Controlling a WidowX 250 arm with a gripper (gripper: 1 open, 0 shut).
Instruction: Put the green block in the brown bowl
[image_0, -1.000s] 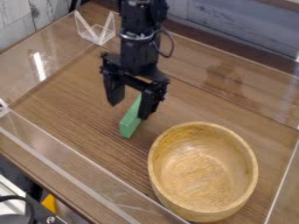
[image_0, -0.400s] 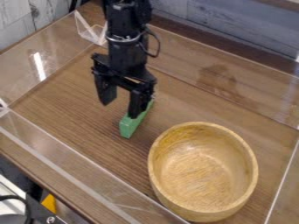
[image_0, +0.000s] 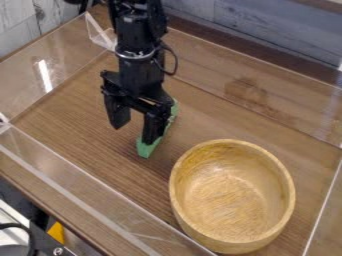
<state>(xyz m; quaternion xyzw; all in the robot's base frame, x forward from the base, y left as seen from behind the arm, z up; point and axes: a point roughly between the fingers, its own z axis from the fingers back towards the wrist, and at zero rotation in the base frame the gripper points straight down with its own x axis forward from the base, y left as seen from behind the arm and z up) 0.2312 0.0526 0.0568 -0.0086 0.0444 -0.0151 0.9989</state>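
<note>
The green block (image_0: 147, 146) lies on the wooden table, left of the brown bowl (image_0: 233, 192); only its near end and a strip beside the right finger show. My gripper (image_0: 136, 117) hangs to the left of the block, open, with its black fingers (image_0: 116, 109) spread, the right one in front of the block, and nothing held between them. The bowl stands upright and empty at the front right, a short gap away from the block.
A clear plastic wall (image_0: 94, 205) rims the table along the front and left. A clear wire-like stand (image_0: 104, 35) sits at the back left behind the arm. A grey wall (image_0: 267, 25) runs along the back.
My gripper has shifted left and slightly toward the front, staying open. The green block and the bowl have not moved.
</note>
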